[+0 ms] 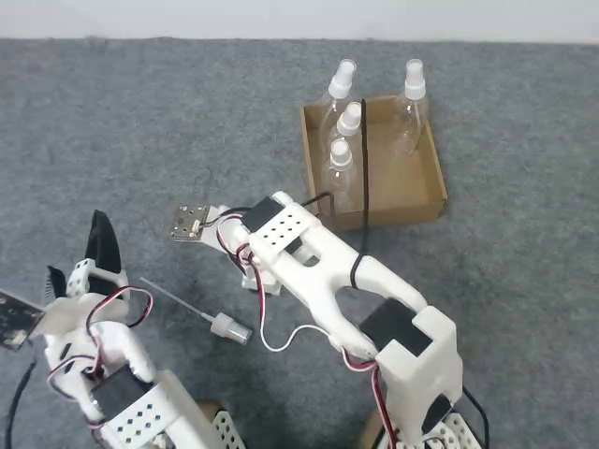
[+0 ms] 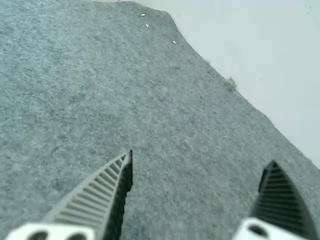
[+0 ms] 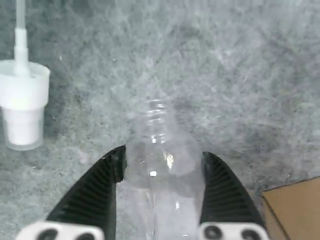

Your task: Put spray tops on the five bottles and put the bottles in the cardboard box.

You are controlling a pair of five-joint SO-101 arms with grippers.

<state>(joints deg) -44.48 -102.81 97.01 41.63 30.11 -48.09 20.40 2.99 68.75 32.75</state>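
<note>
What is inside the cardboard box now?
Four clear bottles with white spray tops are inside the cardboard box. A black cable crosses it, covering a strip of floor.

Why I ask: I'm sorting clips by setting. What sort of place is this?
Probably a robotics lab bench: the left arm and right arm show bare wiring, a grey felt mat covers the table, and a cardboard box holds spray bottles as practice props.

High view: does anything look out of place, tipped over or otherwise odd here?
One spray top lies on its side on the grey mat, tube flat, not fitted to any bottle. The right gripper holds a capless bottle. The four capped bottles in the cardboard box stand upright.
</note>
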